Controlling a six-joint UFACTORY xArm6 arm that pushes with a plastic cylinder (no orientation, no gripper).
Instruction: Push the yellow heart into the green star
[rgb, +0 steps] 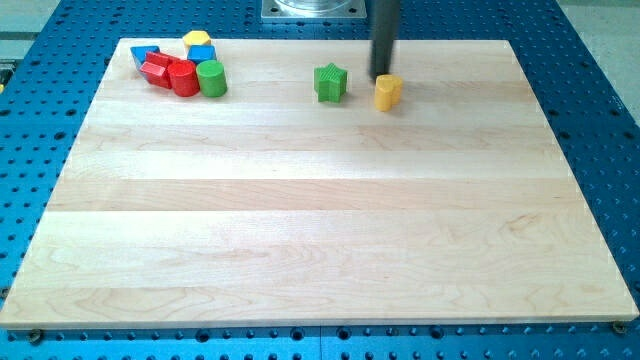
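Standing just behind the small yellow heart-shaped block (387, 91), my tip (382, 76) nearly touches it; no pincer exists here. The green star-shaped block (330, 82) waits near, toward the view's left, on the pale wooden worktop (320, 220). Next, I judge, my tip must go around the heart's right side and push leftward.

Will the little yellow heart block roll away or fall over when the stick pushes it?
Probably not. The small yellow heart block looks squat with a flat top, so it should slide, not tip. My tip touches its top-left edge, so it might turn a bit. The wooden board looks smooth, so it should glide easily.
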